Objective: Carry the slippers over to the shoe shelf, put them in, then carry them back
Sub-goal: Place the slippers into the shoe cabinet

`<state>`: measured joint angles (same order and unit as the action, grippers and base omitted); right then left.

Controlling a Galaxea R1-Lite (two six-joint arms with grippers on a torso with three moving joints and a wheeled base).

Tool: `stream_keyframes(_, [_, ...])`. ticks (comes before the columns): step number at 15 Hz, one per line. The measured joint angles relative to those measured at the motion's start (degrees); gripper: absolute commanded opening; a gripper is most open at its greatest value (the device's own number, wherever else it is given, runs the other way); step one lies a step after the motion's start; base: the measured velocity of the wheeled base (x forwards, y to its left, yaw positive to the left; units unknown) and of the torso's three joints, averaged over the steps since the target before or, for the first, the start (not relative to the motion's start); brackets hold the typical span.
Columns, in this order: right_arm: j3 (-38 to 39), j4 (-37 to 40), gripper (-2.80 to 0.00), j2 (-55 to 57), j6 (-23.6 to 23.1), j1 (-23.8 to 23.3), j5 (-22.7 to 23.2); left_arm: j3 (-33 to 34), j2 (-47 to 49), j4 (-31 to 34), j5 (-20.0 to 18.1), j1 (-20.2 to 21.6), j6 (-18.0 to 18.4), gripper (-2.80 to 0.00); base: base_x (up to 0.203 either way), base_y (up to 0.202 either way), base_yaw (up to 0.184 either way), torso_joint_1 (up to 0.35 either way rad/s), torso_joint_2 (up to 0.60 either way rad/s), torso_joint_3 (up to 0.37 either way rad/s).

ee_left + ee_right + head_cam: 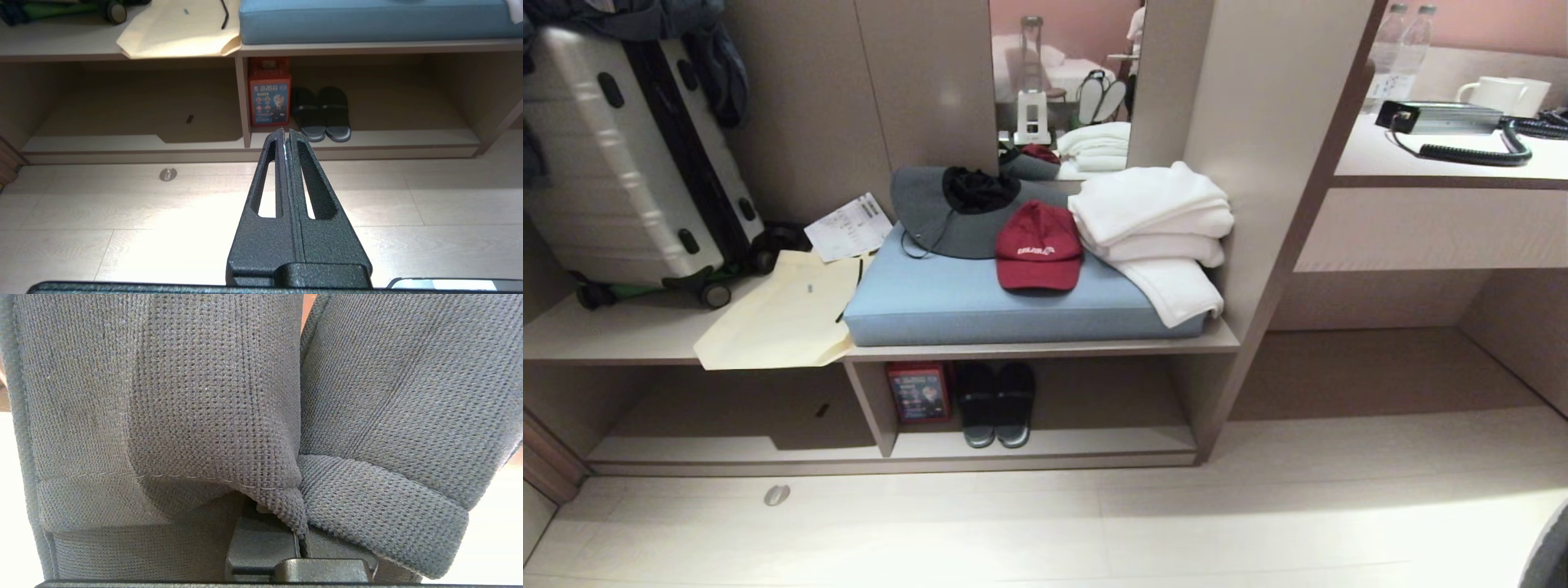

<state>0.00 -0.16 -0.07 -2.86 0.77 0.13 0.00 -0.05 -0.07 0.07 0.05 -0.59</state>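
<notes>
Shelf [367, 147], low wood-grain cubby unit w/ a divider, lies well ahead of the L gripper [286, 132], across pale floor [122, 212]. Blue cushion [980, 302] sits on the shelf's top board, above the fingertips in the L wrist view; white towels [1152, 220], grey sun hat [947, 212] and red cap [1039, 247] lie on it. Suitcase [621, 163] and tan paper bag [776, 322] are further off on the top board. In the cubby past the tips: black slippers [322, 116], just beside a red box [269, 92] at the divider. Slippers [212, 396], grey-blue knit pair, hang from the R gripper [301, 539], fabric pinched between its closed fingers, filling the R wrist view. L fingers [306, 179] pressed together, holding nothing.
</notes>
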Motion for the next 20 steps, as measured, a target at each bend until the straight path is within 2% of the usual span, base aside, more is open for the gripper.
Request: stream_keyframes(20, [0.0,-0.1,-2.8,0.0,-0.3,0.0,0.4,0.0,0.0,0.0,0.0,0.0,0.0,-2.8,0.0,0.0,0.0,0.004,0.0,-0.201])
